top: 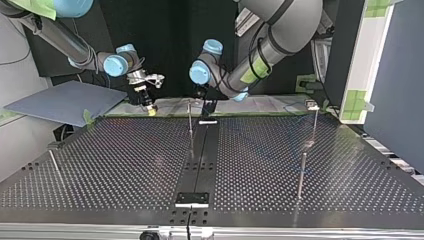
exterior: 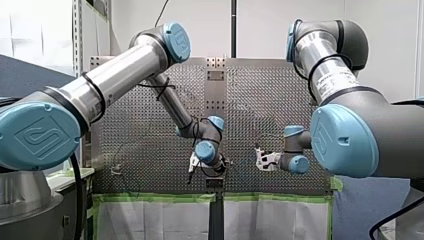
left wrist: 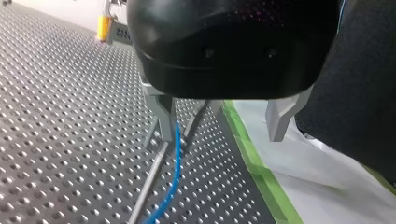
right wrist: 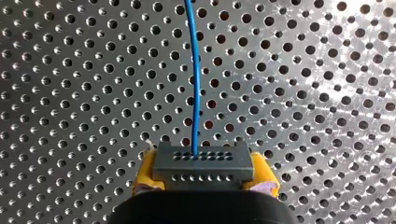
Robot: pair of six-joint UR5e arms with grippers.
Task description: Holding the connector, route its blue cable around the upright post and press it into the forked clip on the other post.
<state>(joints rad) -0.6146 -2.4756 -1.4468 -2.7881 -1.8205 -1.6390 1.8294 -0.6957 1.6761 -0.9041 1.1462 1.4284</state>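
Perforated table (right wrist: pixel 327 93) below: right gripper (right wrist: pixel 205 175) pinches the connector (right wrist: pixel 203 161), left gripper (left wrist: pixel 219 123) spread; pull too hard and blue cable (right wrist: pixel 196 70) could slip the post (left wrist: pixel 149 184).

Grey connector (right wrist: pixel 201 166) in my right end effector (right wrist: pixel 203 179), blue cable (right wrist: pixel 195 74) straight out from it
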